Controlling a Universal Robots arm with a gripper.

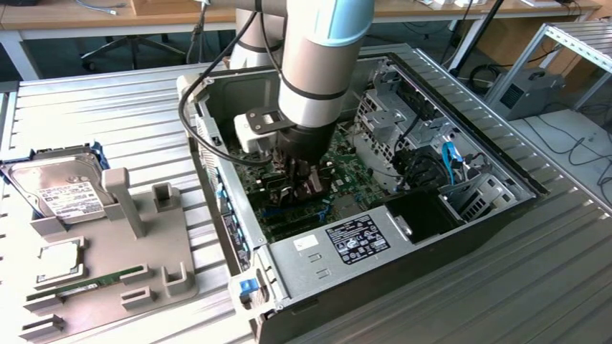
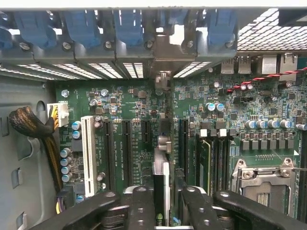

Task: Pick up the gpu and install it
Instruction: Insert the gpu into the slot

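This is a robotics lab or electronics workshop. An open desktop computer case [image 1: 383,179] lies on its side on a worktop [image 1: 96,122] of ribbed aluminium profile, with an industrial robot arm [image 1: 320,64] reaching into it. At the exterior view's left a grey fixture plate [image 1: 143,265] (with moulded holders) keeps a hard drive [image 1: 57,190], a processor chip [image 1: 59,259] and a memory stick [image 1: 82,285] in set places. Behind stand wooden desks [image 1: 77,18], an office chair base [image 1: 129,46], an aluminium frame [image 1: 564,43] and loose cables [image 1: 574,147]. The wrist view looks onto a green motherboard [image 2: 249,115].
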